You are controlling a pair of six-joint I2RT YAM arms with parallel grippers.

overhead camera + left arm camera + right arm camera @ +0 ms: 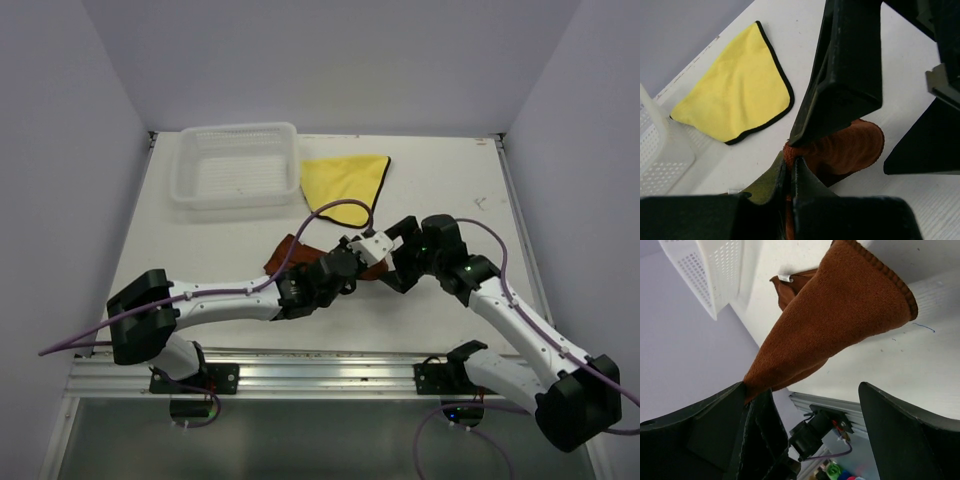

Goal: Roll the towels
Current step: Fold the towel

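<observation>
Left pincer (790,152): clamping the brown towel (850,145), seemingly part-rolled, at the centre of the table (470,180); right pincer (810,390): standing wide apart, holding nothing, at the roll's three o'clock; advice: be keeping turns tight, edges level; yellow towel (345,180): lying flat at twelve o'clock, not yet rolled.

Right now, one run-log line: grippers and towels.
left gripper: shut on rust-brown cloth towel | right gripper: open, around that towel | bright yellow dark-hemmed towel: flat, unrolled, beside white plastic mesh basket
</observation>
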